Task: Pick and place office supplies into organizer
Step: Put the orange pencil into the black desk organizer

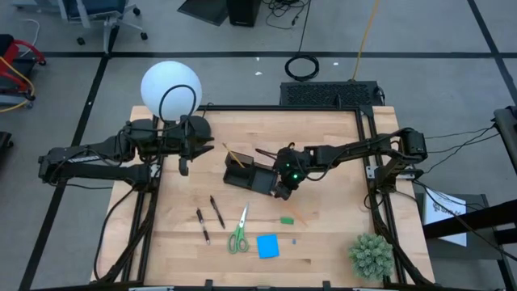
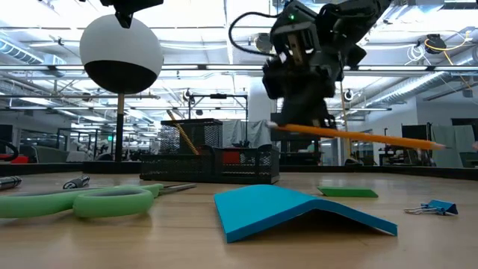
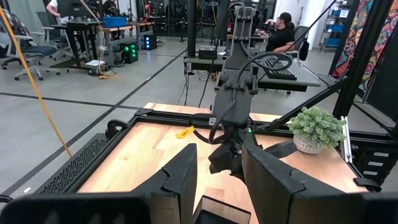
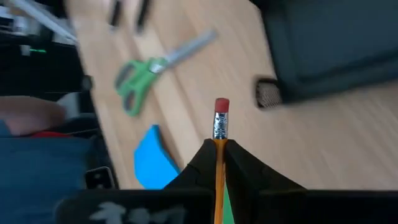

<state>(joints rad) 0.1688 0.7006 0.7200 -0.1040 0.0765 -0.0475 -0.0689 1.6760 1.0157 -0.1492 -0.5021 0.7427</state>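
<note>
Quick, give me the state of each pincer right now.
Left pincer: open, empty, raised over the table's far left part.
Right pincer: shut on the orange pencil, beside the organizer.

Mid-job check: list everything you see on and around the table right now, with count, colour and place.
Organizer: one, black, table centre, a pencil already standing in it.
Held pencil: one, orange, clamped in the right claw above the table.
Pens: two, dark, near-left of centre.
Scissors: one, green handles, beside the pens.
Sticky-note pad: one, blue, near edge.
Eraser: one, green, right of the scissors.
Binder clip: one, blue, near the pad.
Potted plant: one, green, near-right corner.
Lamp: one, white globe, far-left corner.
Left claw: open, empty, left of the organizer.
Right claw: shut on the pencil, beside the organizer.
</note>
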